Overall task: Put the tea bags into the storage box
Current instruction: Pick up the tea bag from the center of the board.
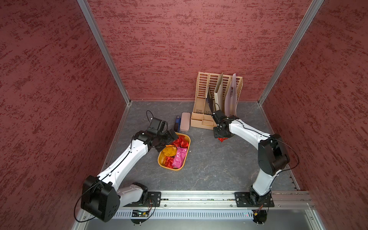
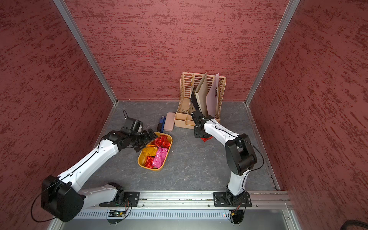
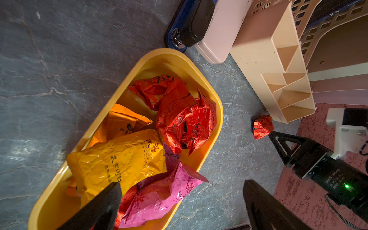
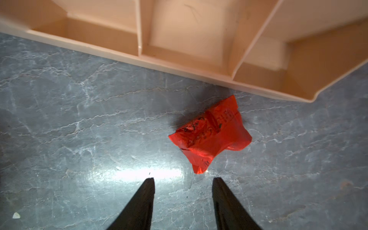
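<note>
Rough plaster-like walls [image 1: 179, 39], dark red with darker flecks, enclose the cell on three sides and meet at bare aluminium corner posts. The floor of the cell is a smooth grey tabletop [image 1: 209, 175] veined like marble, glossy enough to throw back a bright glare. At the upper right of centre in both top views a tall tan plastic file organizer [image 1: 201, 87] stands against the back wall, its back slotted and its low front split into angular open compartments. Left of centre lies the storage box [image 1: 174, 169], a shallow mustard-yellow plastic tray with rounded corners and a flared rim. The left gripper [image 3: 182, 185] hangs over its far end with black tapered fingers spread wide and nothing between them. Above the tray sits a matte pale pink case [image 1: 185, 121], oblong with rounded ends, touching a blue-and-black desk tool [image 1: 176, 123]. Inside the tray are crinkled shiny foil tea bags: red [image 1: 180, 141], orange-yellow [image 1: 169, 151] and pink [image 1: 180, 157], printed with dark Chinese characters too creased to read. One crumpled loose red tea bag [image 4: 211, 135] lies on the table near the organizer's front, just beyond the tips of the right gripper [image 4: 183, 179], whose pointed fingers stand moderately apart over bare table, gripping nothing.
</note>
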Robot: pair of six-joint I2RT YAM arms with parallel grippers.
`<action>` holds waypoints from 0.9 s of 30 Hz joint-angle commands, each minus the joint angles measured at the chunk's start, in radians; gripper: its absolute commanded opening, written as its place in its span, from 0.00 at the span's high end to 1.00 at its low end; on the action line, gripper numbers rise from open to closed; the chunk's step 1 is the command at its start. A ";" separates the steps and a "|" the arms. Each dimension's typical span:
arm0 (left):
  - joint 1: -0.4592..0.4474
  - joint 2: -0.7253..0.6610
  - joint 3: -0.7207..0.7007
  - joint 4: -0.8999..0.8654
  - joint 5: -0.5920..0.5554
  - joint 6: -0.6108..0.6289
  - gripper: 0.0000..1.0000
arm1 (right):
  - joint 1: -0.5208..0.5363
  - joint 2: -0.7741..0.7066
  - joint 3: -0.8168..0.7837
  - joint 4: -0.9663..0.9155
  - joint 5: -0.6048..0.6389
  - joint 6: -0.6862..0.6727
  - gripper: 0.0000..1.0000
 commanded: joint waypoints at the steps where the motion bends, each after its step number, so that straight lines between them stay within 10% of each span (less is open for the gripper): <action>1: 0.007 -0.037 -0.011 -0.020 -0.026 -0.004 0.00 | -0.034 0.013 -0.007 0.060 -0.074 -0.024 0.54; 19: 0.015 -0.008 -0.008 -0.013 -0.025 -0.004 0.00 | -0.108 0.032 -0.118 0.153 -0.174 -0.007 0.65; 27: 0.023 -0.047 -0.010 -0.046 -0.042 0.012 0.00 | -0.110 0.049 -0.128 0.171 -0.189 -0.019 1.00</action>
